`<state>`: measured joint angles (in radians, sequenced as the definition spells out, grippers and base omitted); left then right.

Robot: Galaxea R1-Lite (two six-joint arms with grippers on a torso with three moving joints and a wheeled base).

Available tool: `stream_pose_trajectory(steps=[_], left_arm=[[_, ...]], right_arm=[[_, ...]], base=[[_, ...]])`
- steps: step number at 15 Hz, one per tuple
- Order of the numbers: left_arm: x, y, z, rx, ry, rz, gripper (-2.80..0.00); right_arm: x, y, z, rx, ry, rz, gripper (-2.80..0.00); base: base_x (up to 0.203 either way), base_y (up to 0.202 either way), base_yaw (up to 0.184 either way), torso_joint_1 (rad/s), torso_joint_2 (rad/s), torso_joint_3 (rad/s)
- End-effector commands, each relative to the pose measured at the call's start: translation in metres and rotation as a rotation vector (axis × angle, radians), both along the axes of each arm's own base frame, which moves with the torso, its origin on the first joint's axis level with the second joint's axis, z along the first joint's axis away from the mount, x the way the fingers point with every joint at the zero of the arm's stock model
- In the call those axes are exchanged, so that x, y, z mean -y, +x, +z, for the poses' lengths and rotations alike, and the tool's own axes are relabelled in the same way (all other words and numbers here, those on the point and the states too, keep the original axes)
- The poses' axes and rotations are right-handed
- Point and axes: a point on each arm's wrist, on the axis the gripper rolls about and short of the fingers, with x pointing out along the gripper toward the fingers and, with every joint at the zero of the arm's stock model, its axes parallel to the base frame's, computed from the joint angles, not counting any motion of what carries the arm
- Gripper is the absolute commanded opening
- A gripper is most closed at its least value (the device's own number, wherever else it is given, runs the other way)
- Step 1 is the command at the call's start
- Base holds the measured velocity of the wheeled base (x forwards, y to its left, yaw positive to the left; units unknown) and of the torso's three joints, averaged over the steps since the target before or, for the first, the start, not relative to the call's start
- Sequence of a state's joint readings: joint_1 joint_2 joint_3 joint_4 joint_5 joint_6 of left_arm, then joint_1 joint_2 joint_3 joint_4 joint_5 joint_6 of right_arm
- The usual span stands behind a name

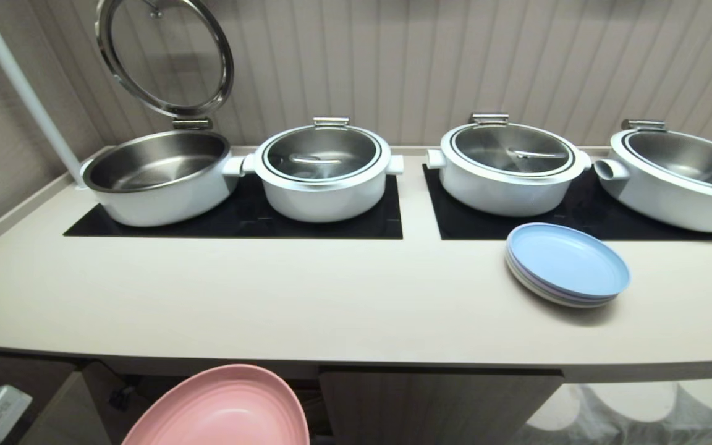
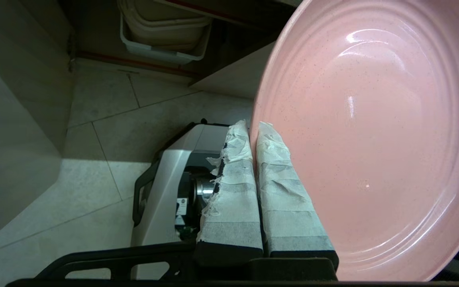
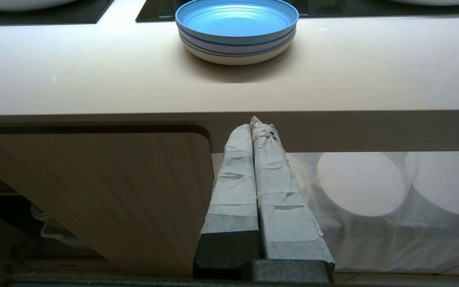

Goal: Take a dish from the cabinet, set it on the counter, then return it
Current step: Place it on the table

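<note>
The pink dish (image 1: 223,408) (image 2: 369,131) hangs in the air below the counter's front edge, in front of the open cabinet (image 1: 109,395). My left gripper (image 2: 252,127) is shut on the dish's rim, one taped finger on each side of it. The cream counter (image 1: 306,296) runs across the head view above the dish. My right gripper (image 3: 255,123) is shut and empty, held low in front of the closed cabinet door (image 3: 106,191), below the counter edge. Only part of the left arm shows in the head view.
A stack of pale blue plates (image 1: 567,262) (image 3: 237,30) sits on the counter at the right. Several white pots stand on black cooktop panels (image 1: 245,222) at the back; the leftmost pot (image 1: 158,176) has its lid raised. A white bin (image 2: 165,32) sits inside the cabinet.
</note>
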<state>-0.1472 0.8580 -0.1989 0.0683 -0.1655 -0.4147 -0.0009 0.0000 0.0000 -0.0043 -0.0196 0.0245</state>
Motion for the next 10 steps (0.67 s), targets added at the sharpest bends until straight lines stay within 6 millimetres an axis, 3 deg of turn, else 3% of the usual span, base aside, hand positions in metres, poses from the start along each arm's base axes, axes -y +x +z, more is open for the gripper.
stream_pose_trajectory(steps=[1,10], left_arm=[[0.002,0.009,0.005,-0.014,-0.007,-0.018,-2.80],[0.019,0.056,0.030,-0.049,-0.009,-0.096,-2.80]], right_arm=[[0.000,0.000,0.000,0.000,0.000,-0.001,-2.80],[0.000,0.000,0.000,0.000,0.000,-0.001,-2.80]], base=[[0.000,0.000,0.000,0.000,0.00,0.000],[0.000,0.000,0.000,0.000,0.00,0.000]])
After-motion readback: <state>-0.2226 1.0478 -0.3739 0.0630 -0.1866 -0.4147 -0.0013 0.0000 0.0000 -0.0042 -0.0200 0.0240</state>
